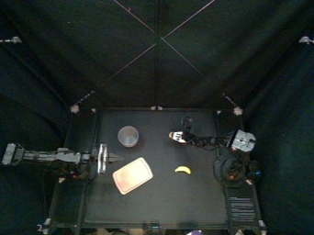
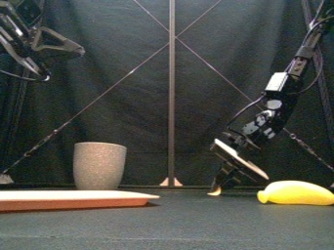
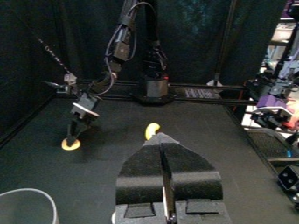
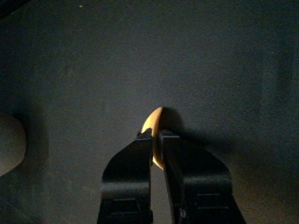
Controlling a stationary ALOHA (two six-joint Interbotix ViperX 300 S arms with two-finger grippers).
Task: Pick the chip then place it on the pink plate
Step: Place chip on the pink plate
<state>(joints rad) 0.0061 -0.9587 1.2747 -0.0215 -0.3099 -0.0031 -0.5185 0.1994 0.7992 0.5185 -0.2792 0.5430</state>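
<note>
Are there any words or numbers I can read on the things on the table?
None: no words, numbers or signs show on the chip, the pink plate, the grey cup or the banana.

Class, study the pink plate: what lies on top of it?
Nothing: the top view shows the pink plate bare. The chip is pinched by the right gripper, away from it. The front view shows only the plate's edge.
</note>
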